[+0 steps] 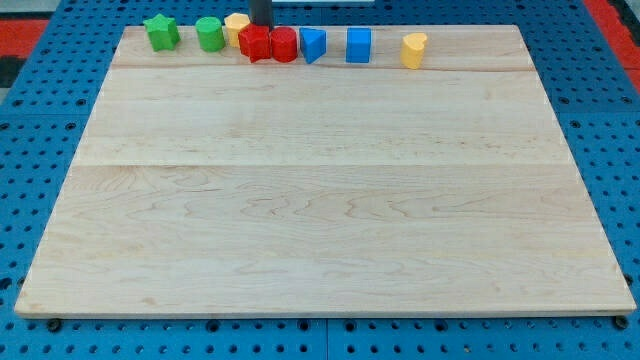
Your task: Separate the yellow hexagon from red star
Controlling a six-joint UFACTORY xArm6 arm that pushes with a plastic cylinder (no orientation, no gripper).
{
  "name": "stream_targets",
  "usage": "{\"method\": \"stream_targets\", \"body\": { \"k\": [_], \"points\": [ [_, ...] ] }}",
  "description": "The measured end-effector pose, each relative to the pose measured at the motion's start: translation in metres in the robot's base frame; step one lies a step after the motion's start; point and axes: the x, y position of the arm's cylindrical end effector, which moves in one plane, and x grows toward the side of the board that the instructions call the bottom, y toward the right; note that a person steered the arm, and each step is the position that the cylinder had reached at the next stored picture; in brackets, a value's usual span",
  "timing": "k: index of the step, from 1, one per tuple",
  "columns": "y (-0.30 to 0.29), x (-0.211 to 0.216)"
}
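Note:
The yellow hexagon sits at the view's top edge of the wooden board, touching the red star at its lower right. My tip stands just right of the yellow hexagon and right behind the red star. A second red block, roundish, touches the red star's right side.
Along the same top row: a green star at far left, a green cylinder, a blue block, a blue cube, and a yellow block farthest right. Blue pegboard surrounds the board.

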Motion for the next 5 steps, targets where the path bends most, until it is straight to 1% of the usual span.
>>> {"method": "stream_targets", "body": {
  "k": [1,2,3,4,5],
  "points": [
    [0.0,0.001],
    [-0.021,0.001],
    [-0.071,0.019],
    [-0.071,0.019],
    [-0.05,0.011]
  ]
}}
